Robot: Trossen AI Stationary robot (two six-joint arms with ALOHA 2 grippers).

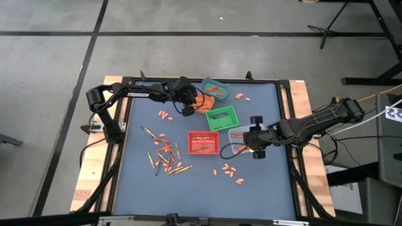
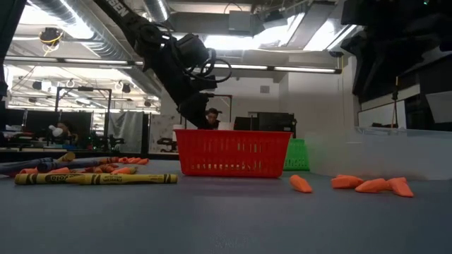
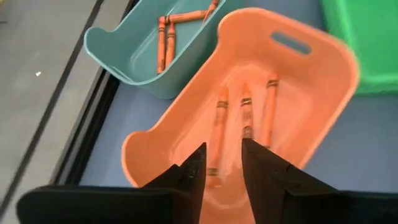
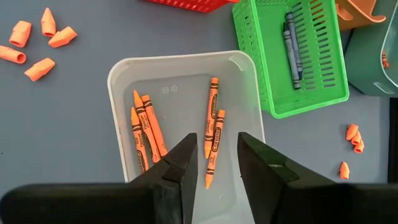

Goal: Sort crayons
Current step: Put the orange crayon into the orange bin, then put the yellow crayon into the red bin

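Item: crayons (image 1: 164, 158), loose whole sticks, lying scattered on the worktop (image 1: 138, 188), with others already in the clear bin (image 4: 180, 81), orange bin (image 3: 298, 93), teal bin (image 3: 134, 56), green basket (image 4: 317, 68) and red basket (image 2: 233, 154).

We are judging them light, stiff, waxy, and liable to roll or snap; we are advising a mid-length pinch across the paper wrap.

Left end effector (image 3: 217, 165) is hovering released and empty over the orange bin; right end effector (image 4: 214, 155) likewise over the clear bin.
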